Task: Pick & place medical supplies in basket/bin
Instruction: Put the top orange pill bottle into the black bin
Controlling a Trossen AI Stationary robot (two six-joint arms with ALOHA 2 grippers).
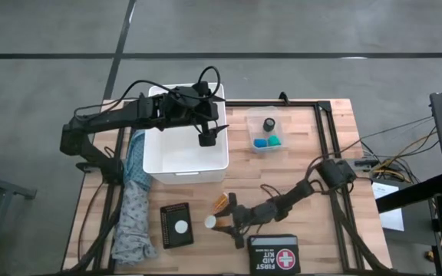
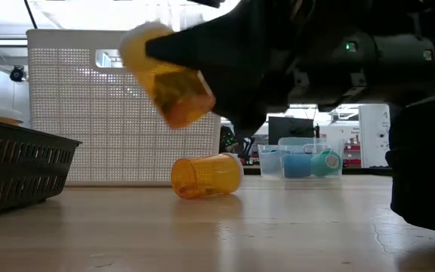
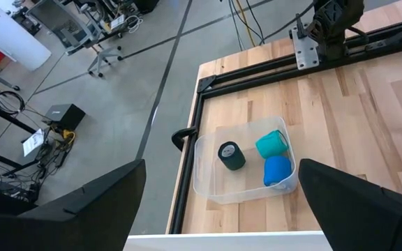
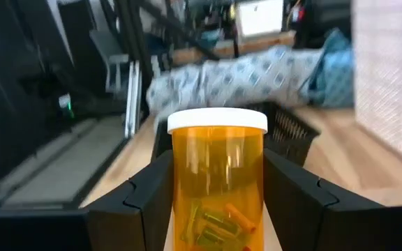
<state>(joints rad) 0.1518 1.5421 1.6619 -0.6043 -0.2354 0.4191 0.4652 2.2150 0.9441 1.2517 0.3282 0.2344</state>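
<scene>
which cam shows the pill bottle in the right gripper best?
Right wrist view: the held pill bottle fills the picture between the fingers, white cap and contents visible. Low view shows it tilted, lifted, blurred. High view: only a small white cap and some of the orange body. Left wrist view: absent.

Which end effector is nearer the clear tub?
Left. The left end effector hangs over the basket beside the tub; the right end effector holds a bottle near the front edge.

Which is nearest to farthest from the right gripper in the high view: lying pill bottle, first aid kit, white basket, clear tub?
From the right gripper, shut on a pill bottle:
1. Lying pill bottle, just beyond it.
2. First aid kit, near table edge.
3. White basket, far left.
4. Clear tub, far side.
</scene>
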